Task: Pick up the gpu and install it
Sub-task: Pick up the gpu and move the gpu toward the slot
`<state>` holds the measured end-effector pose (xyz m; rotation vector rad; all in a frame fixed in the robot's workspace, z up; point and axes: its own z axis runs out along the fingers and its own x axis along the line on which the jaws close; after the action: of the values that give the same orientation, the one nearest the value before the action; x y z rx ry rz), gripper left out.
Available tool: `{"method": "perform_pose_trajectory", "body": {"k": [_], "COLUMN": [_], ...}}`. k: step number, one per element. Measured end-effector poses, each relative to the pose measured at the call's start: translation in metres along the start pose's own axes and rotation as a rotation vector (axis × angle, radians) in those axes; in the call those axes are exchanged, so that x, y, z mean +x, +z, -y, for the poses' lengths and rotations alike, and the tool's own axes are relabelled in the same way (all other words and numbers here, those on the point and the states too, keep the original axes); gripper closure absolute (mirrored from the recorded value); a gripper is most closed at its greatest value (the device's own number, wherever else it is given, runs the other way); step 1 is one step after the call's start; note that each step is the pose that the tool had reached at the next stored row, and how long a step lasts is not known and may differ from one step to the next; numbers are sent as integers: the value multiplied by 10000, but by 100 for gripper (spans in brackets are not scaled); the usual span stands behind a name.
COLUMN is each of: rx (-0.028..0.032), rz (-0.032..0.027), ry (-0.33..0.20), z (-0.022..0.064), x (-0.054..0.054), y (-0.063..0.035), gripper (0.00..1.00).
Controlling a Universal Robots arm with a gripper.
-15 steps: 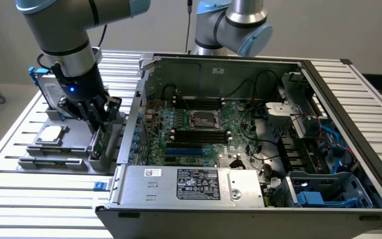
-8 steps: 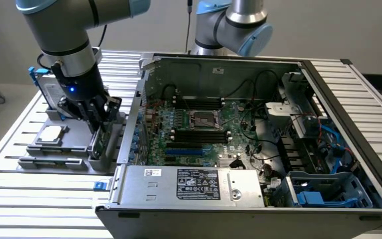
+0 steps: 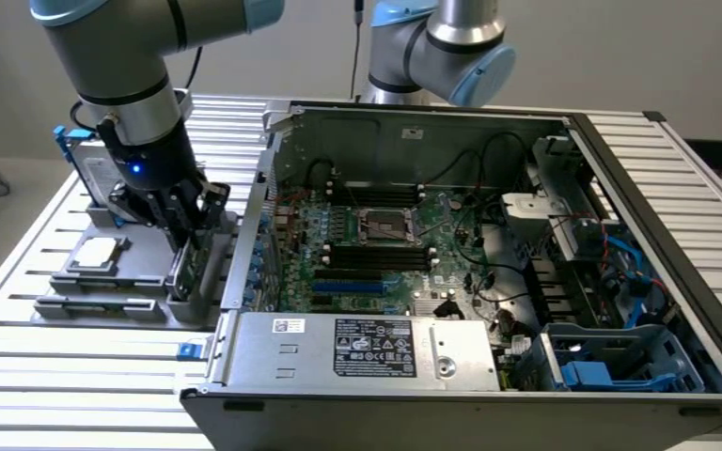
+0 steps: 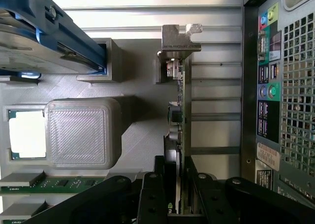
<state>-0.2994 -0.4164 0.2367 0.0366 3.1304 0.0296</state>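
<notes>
One black pincer (image 4: 177,184) tight on the thin, flat gpu (image 4: 181,103) (green-faced, silver-tipped), upright on edge.

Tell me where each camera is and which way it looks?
Exterior view: sits off the arm, high up, looking down into the open computer case; the arm and hand show on the exterior view's left.
Wrist view: rides on the wrist, looking down past the hand's black fingers, which clamp the gpu in its grey holder.
Shared: the hand, gpu, grey holder, processor chip, computer case.
</notes>
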Motion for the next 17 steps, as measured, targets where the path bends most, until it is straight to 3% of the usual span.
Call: {"method": "perform_pose_trajectory", "body": {"k": [5, 17], "rx": [-2, -3], "rz": [2, 1], "ry": [0, 0], "z": [-1, -12], "x": [-2, -32], "y": [-52, -598], "gripper": [74, 74]}}
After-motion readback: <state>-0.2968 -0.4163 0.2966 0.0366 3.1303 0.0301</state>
